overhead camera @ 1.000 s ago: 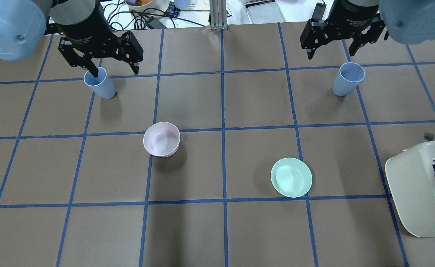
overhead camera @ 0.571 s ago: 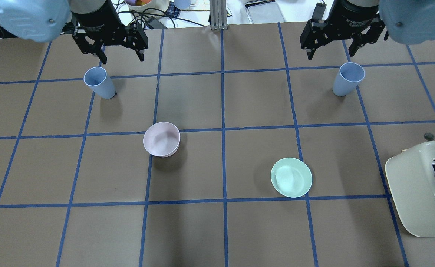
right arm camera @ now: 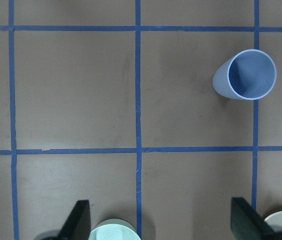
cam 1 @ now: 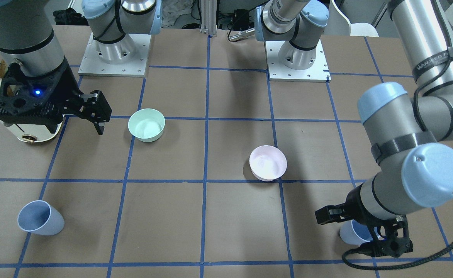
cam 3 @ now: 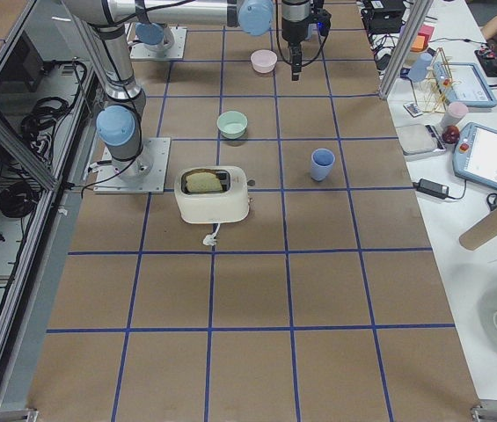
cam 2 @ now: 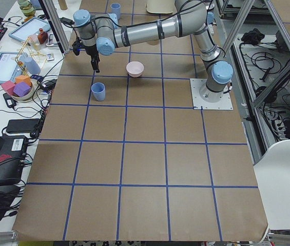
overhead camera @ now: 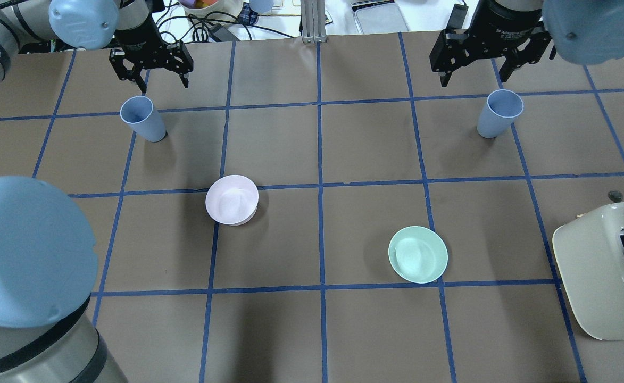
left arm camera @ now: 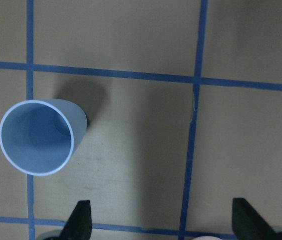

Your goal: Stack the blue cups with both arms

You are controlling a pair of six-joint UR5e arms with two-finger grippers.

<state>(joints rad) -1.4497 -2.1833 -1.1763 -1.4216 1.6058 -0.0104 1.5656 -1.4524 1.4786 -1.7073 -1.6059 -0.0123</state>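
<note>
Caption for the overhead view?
Open left gripper by left cup, open right gripper by right cup; pink bowl, green bowl mid-table.

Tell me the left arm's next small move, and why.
Probably slide the left gripper sideways until it is over the cup, before lowering. The left wrist view shows the cup upright but off to one side, outside the gap between the open fingers, and it is not yet held.

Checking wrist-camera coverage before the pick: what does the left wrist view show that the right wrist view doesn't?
Left wrist only: the blue cup near the left arm, upright, beyond the open left claw. Right wrist only: the other blue cup, the mint-green bowl at the bottom edge, and the open right claw. Shared: the taped brown table, and neither claw holding anything.
</note>
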